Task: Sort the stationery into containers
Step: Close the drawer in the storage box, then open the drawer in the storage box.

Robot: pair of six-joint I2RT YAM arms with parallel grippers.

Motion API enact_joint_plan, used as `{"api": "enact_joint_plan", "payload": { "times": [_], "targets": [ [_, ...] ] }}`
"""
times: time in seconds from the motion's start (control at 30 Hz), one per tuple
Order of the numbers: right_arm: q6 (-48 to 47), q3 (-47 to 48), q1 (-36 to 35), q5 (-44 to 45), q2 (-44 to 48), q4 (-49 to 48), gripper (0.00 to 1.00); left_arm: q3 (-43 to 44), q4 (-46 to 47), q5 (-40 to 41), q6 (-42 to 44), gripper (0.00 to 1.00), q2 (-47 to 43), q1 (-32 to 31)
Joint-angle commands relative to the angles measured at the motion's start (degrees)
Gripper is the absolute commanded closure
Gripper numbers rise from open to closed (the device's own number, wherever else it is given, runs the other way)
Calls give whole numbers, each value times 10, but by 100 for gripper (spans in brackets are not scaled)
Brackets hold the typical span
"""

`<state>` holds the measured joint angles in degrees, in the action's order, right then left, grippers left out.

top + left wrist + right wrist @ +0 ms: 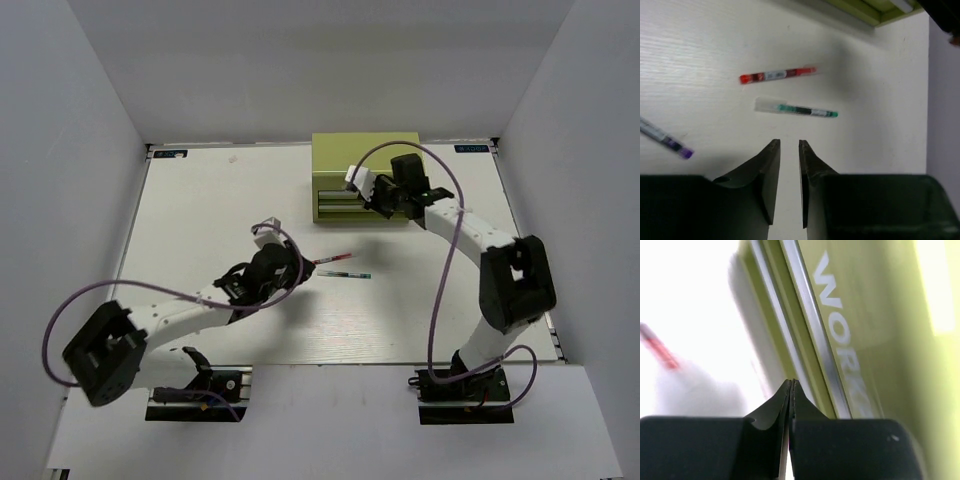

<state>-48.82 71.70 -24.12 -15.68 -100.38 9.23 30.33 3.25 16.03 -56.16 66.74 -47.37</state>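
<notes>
**L claw nearly closed on nothing, R claw shut at the chest**

On the top cam I've got the left gripper [301, 268] low over the table [200, 215], about mid-field. Its wrist cam shows the jaws only a narrow slit apart w/ bare tabletop in the gap, so nothing is gripped.

The red pen [777, 75] lies flat ahead of the fingers, roughly crosswise to them, red cap end to the left of that view. The green pen [797, 109] lies just nearer to the claw, approx parallel to the red one and not touching it, clear cap left, green tip right. Neither pen touches the fingers. A purple-tipped pen [667, 141] sits tilted off to the left of that view, partly cut by the frame edge, apart from the other two.

The right gripper [791, 384] has its fingers pressed flat together, no gap, nothing between them. It's up at the front of the olive tool chest [365, 160], which stands at the far side of the table. On the R wrist cam the chest face fills the right side, w/ pale lettering [840, 335] reading "WORK" and the rest cut off. Can't tell if the fingertips touch the chest.
</notes>
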Motion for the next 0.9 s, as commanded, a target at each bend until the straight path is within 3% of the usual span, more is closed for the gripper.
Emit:
{"api": "enact_joint_plan", "payload": {
  "times": [0.0,0.03,0.13,0.17,0.2,0.3,0.33,0.37,0.47,0.6,0.77,0.87],
  "targets": [
    [28,-20,11,-139,118,9,100,67,83,-17,1,68,79,7],
    [37,-57,14,-152,153,-24,98,78,94,-25,1,70,99,12],
    [90,-120,19,-139,228,-189,78,104,174,-38,-26,69,168,25],
    [99,-128,19,-128,243,-211,67,105,198,-45,-35,69,184,30],
    [121,-132,20,-113,248,-227,45,105,250,-45,-42,67,200,30],
    [131,-94,20,-62,221,-214,23,110,331,-45,-71,58,265,35],
    [135,-40,21,-50,176,-184,21,115,382,-38,-71,52,281,40],
    [146,-23,23,-26,161,-163,21,125,402,-29,-77,39,314,40],
    [152,31,39,-23,111,-130,21,157,456,-15,-77,30,359,40],
    [132,91,45,-36,61,-93,26,202,476,11,-93,29,415,40],
    [108,131,50,-27,21,-62,26,236,504,43,-123,28,469,40],
    [103,136,57,-25,12,-47,26,248,510,49,-146,34,480,40]
  ]
}}
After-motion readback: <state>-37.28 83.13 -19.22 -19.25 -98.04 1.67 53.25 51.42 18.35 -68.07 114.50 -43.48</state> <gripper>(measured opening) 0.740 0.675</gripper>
